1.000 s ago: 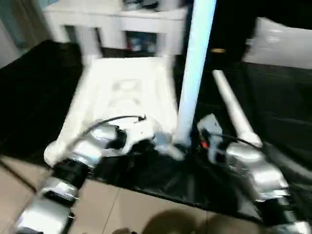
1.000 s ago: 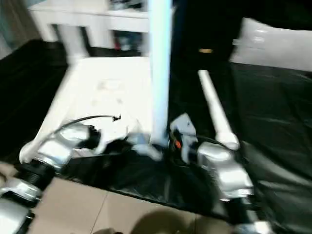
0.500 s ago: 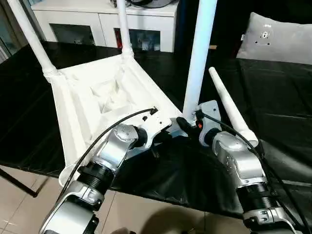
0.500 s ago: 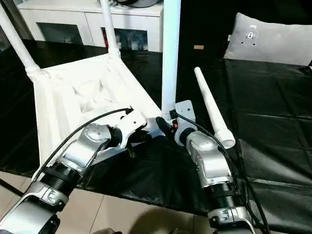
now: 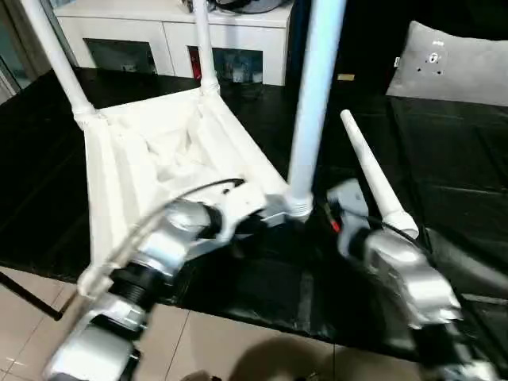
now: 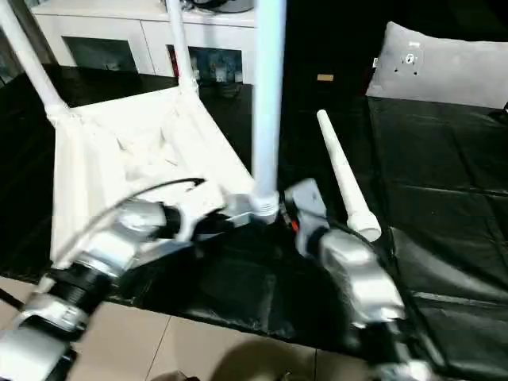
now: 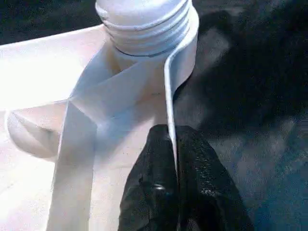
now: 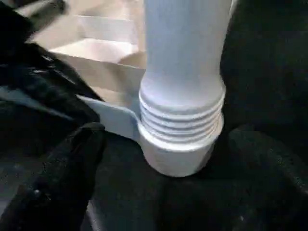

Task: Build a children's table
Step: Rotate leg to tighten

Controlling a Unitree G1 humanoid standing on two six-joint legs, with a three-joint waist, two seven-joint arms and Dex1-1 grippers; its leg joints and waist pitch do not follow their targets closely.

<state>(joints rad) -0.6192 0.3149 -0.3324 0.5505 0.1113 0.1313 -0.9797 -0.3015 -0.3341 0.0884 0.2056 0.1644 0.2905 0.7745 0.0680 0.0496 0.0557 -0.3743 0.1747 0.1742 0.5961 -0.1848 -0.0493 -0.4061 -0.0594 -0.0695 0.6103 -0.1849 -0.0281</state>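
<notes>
White tabletop [image 5: 444, 198]: table rim [image 7: 169, 96] (pinched) in left tool [image 7: 175, 168]

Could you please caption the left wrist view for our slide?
Left gripper pinching the tabletop's rim beside a threaded leg.

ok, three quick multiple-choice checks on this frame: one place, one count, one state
1. Where is the loose leg?
A. On the black sheet, right of the top
B. Inside the top
C. On the cabinet

2. How many legs stand upright in the top?
A. One
B. Three
C. Four

3. What is the left end effector doing?
A. Open, clear of the table
B. Shut on the top's rim
C. Shut on the loose leg

Answers:
1 A, it lies flat beside the top.
2 B, two stand at far corners and one near.
3 B, its fingers pinch the rim wall.
</notes>
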